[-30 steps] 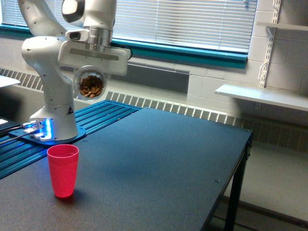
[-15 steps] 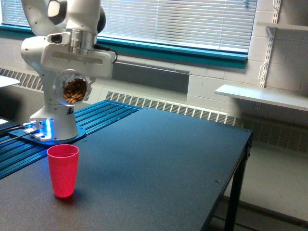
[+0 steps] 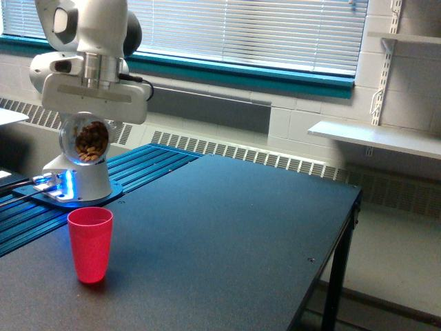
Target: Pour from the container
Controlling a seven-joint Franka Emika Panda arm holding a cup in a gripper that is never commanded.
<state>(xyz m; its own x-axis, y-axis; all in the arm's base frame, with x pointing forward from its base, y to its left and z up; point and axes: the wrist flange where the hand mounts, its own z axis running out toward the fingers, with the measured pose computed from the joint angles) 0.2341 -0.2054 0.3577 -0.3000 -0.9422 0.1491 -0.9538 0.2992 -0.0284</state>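
the gripper (image 3: pixel 86 134) hangs from the white arm (image 3: pixel 89 41) near the exterior view's left edge, its wide flat body level and its jaws clenched on the container (image 3: pixel 87 140). the container is a small clear round cup, held up in the air with its round end turned toward the camera, and brown nut-like pieces (image 3: pixel 90 143) show through its wall, heaped in the lower part. taking the red cup (image 3: pixel 90 244) as the landmark: the container is directly above the red cup and well apart from it, with open air between them. the red cup stands upright on the dark counter (image 3: pixel 220 234), mouth up. the arm's white base (image 3: pixel 77 181) with its blue light rises behind the red cup, on blue ribbed rails (image 3: pixel 148 162). window blinds (image 3: pixel 255 27) fill the wall far behind the red cup, and a white shelf (image 3: pixel 375 138) is mounted well off toward the exterior view's right of it.
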